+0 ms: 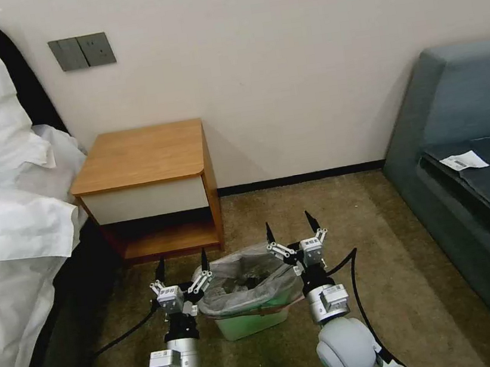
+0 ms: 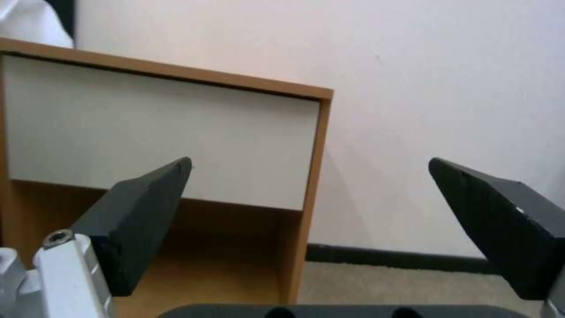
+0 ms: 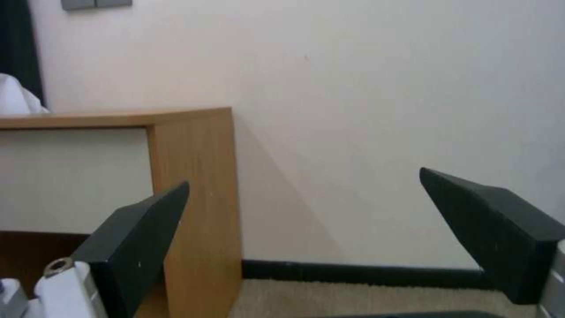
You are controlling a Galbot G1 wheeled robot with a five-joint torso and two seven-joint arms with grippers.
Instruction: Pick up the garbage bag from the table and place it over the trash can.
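Observation:
The silvery-grey garbage bag [image 1: 243, 283] lies draped over the trash can [image 1: 251, 322], whose pale green body shows below the film, on the carpet in front of the table [image 1: 142, 155]. My left gripper [image 1: 181, 263] stands open just left of the bin, holding nothing. On the bin's right side my right gripper [image 1: 290, 227] is open too, with nothing between its fingers. In the left wrist view the left gripper [image 2: 309, 170] faces the table's cream drawer front [image 2: 159, 137]. From the right wrist view the right gripper [image 3: 303, 183] faces the wall beside the table [image 3: 194, 176].
A bed with white linen [image 1: 1, 203] fills the left side. A grey-blue sofa [image 1: 473, 177] with a paper slip [image 1: 463, 161] stands on the right. Black cables [image 1: 355, 289] trail across the carpet by both arms. The wall [image 1: 278, 71] is close behind the table.

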